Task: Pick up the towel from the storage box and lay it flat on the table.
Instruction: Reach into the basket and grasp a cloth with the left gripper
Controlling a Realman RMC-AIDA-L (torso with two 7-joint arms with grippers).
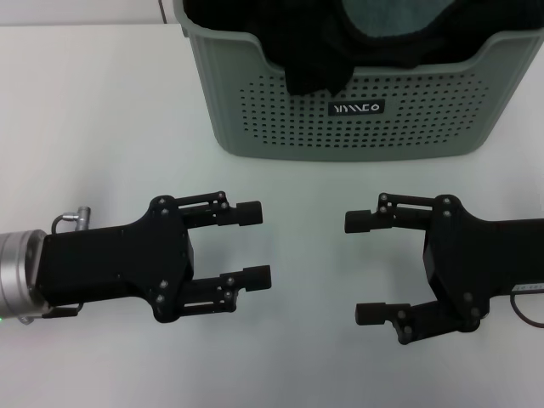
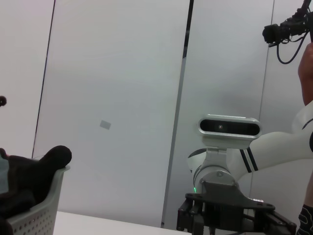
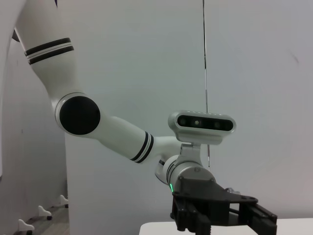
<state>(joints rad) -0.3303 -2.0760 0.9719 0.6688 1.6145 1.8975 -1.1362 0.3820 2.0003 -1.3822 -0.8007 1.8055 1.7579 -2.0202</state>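
Storage box [image 1: 357,119] holds black cloth [image 1: 319,55] and grey-green towel [image 1: 395,19].

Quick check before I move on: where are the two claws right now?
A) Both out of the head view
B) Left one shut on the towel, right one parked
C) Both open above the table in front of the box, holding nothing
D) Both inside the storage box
C: in the head view the left claw and right claw sit open over the table, on the near side of the storage box, nothing between their fingers.

pale grey-green perforated storage box [image 1: 357,119], white table [image 1: 102,119], black cloth [image 1: 310,51]
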